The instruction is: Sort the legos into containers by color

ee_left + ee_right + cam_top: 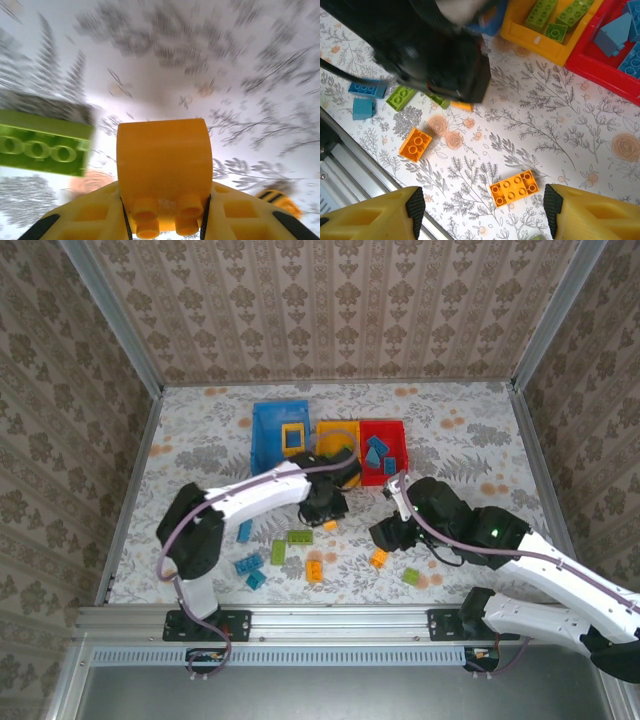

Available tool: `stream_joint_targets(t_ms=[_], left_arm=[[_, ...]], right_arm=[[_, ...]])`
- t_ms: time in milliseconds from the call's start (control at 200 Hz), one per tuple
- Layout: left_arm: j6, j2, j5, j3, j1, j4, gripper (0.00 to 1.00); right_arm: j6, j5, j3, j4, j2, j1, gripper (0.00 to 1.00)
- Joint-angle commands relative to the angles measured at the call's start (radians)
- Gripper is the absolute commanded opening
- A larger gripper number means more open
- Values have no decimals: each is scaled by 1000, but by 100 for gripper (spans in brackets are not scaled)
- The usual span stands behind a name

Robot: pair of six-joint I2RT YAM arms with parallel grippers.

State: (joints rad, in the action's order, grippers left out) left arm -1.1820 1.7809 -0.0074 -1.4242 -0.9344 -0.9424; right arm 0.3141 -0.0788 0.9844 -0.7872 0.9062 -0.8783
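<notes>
Patterned brown wallpaper closes in three sides of a table [470, 440] covered in a white cloth printed with grey leaves and orange blossoms. At the far middle of it stands a yellow rectangular plastic bin [322, 427]. A larger blue rectangular plastic bin [262, 440] touches its left side and a red rectangular plastic bin [403, 448] touches its right side.

A square yellow frame piece [293, 437] lies in the blue bin. Lime green bricks [540, 12] lie in the yellow bin and blue pieces [615, 32] in the red one.

The left gripper [325, 506] sits just in front of the yellow bin. Its yellow fingers [85, 217] are clamped on an orange-yellow studded plastic brick [162, 160], studs toward the camera. In that blurred wrist view a lime green studded brick [42, 145] lies on the cloth to the left of the held brick.

The right gripper [482, 215] hangs in front of the yellow bin and to its right, jaws spread wide and holding nothing. An orange eight-stud brick [513, 188] lies on the cloth below it.

More loose pieces lie in front of the yellow bin:
- an orange square brick [314, 568]
- two green bricks [278, 552]
- three blue bricks [248, 564], further to the left
- a green brick [411, 577], off to the right
</notes>
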Motion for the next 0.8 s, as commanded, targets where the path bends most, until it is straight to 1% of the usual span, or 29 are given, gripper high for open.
stream_joint_targets(t_ms=[0,90,170,255,325,410,590,690,795], left_arm=[[153,-90,-172,-70,82,-149,27],[274,-89,-229,-138,165,-197,27],[368,-74,-267,-189,236,-193,28],[442,-28,-287,-239,306,-169,27],[488,33,-297,-296,347,-155,28],[536,116,-296,-377,376,-142,28],[568,284,-290,-516,411,-157,30],[576,353,-307,-553,420,-173,30],[586,388,-312,-553,426,-160,30]], right_arm=[[9,17,8,100,39,-8,68],[26,38,0,202,78,-5,69],[57,47,0,295,117,-6,70],[91,56,17,356,160,-1,71],[103,56,40,376,190,0,71],[101,49,68,374,216,1,71],[91,24,81,362,223,2,71],[104,13,73,359,214,2,71],[115,8,56,360,202,2,71]])
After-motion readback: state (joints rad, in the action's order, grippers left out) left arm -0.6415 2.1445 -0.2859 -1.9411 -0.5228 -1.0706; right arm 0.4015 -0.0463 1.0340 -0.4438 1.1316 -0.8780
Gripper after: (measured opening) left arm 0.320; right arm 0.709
